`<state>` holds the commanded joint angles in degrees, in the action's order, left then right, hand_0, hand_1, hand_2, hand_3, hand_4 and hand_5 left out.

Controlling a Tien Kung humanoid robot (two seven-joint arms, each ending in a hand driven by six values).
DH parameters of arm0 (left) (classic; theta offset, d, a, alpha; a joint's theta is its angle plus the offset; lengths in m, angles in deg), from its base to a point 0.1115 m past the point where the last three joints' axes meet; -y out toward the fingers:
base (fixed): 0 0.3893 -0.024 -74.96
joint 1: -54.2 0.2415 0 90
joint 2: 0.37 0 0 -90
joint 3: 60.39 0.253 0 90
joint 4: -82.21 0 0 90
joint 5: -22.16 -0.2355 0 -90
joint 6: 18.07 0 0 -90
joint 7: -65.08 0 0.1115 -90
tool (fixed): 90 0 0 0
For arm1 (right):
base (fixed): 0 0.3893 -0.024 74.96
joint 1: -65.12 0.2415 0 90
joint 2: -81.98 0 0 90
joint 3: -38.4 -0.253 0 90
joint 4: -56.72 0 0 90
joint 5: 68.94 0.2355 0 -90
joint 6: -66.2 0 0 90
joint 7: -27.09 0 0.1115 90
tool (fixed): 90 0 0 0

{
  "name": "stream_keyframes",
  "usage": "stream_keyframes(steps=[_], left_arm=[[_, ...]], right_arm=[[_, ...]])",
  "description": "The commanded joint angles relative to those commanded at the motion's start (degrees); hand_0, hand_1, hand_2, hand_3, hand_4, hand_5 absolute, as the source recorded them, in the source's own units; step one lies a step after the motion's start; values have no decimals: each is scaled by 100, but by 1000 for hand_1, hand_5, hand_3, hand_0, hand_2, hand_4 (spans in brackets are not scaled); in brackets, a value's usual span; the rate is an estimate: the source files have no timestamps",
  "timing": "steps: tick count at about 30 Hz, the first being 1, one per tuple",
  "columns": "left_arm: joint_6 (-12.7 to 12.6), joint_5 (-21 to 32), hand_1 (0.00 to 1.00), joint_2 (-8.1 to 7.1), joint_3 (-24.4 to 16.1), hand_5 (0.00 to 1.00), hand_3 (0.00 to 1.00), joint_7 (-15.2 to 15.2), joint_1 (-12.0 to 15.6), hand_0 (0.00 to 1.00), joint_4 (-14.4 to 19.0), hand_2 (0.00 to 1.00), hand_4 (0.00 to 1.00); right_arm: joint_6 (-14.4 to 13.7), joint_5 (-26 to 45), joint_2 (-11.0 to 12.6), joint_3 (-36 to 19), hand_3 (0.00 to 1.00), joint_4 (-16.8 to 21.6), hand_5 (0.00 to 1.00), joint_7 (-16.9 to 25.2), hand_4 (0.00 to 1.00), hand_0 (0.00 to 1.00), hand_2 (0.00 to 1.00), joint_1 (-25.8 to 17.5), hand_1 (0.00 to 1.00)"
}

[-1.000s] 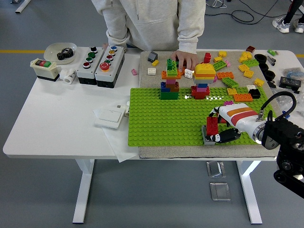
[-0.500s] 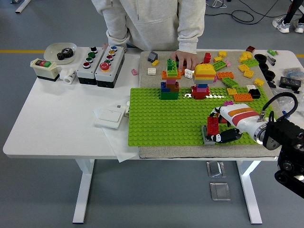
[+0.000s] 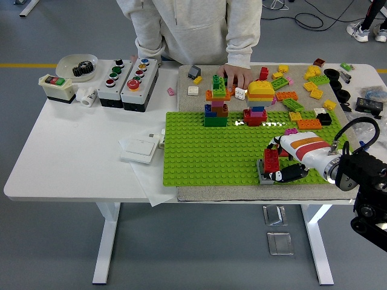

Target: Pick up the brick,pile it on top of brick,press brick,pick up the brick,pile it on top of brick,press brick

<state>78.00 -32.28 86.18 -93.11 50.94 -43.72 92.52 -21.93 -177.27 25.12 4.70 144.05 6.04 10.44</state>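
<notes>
A red brick [image 3: 270, 159] stands on a grey brick [image 3: 264, 177] at the front edge of the green baseplate [image 3: 205, 151]. My right hand [image 3: 284, 161] is against the red brick from the right, fingers curled around it with the thumb low in front. Two brick towers stand at the baseplate's far edge: a green, orange and blue one [image 3: 216, 103] and a yellow-topped one [image 3: 259, 103]. The left arm is out of sight.
A person stands at the far side with a hand [image 3: 237, 75] resting on the mat near the towers. Loose bricks [image 3: 302, 90] lie scattered at the back right. Button boxes [image 3: 129, 83], a bowl [image 3: 77, 65] and a white switch plate [image 3: 141, 147] occupy the left half.
My right hand and the red brick have stayed in place; nothing else moved either.
</notes>
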Motion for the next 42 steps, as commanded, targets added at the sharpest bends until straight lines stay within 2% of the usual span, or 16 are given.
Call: stream_keyframes(steps=[42], left_arm=[[-5,-6,717,2,-11,552,542,4,-14,810,0,604,537]], right_arm=[[-49,-55,14,-28,637,8,473,134,863,288,694,-33,476]])
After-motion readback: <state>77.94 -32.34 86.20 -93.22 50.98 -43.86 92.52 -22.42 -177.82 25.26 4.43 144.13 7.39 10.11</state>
